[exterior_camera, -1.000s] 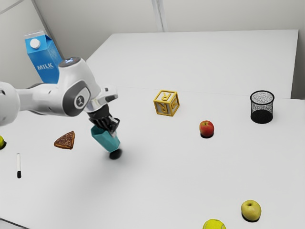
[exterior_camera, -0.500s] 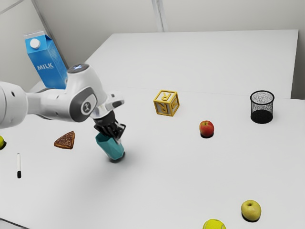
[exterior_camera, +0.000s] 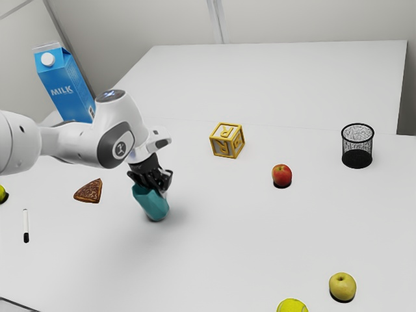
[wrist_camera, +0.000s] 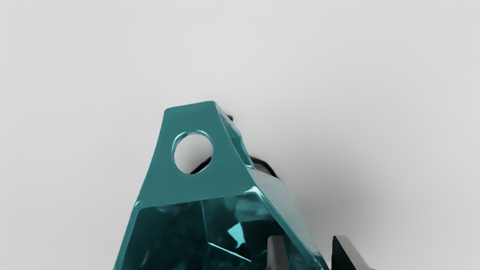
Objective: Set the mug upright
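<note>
Teal faceted mug [exterior_camera: 152, 204] is directly below the black two-finger end effector [wrist_camera: 308, 240], which looks to be pinching one wall, rim up, base at the white counter [exterior_camera: 247, 240], long axis near vertical; any remaining lean likely needs squaring before release

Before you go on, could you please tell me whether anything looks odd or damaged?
The teal mug seems to lean slightly in my gripper, though how far I cannot tell. A brown pastry wedge lies on the table, oddly without a plate. Nothing looks spilled or broken.
</note>
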Available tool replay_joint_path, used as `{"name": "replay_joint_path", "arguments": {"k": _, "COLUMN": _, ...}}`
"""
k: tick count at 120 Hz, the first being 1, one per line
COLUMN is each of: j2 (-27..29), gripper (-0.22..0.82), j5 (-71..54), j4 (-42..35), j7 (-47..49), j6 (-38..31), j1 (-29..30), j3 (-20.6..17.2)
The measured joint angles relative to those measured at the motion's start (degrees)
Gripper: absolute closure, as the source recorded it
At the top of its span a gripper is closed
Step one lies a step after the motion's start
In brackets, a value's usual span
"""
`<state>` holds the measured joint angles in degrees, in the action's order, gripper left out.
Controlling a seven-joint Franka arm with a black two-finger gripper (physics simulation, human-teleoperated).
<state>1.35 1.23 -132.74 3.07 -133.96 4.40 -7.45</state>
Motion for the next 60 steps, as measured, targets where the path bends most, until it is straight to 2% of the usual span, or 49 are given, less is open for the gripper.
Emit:
{"name": "replay_joint_path", "arguments": {"k": 31, "j2": 3.4, "gripper": 0.24, "j5": 0.1, "j4": 0.7, "j7": 0.6, "j6": 0.5, "j1": -1.6, "j3": -0.1}}
{"name": "replay_joint_path", "arguments": {"k": 60, "j2": 4.8, "gripper": 0.09, "j5": 0.6, "j4": 8.4, "j7": 1.0, "j6": 9.1, "j1": -1.4, "j3": -0.2}}
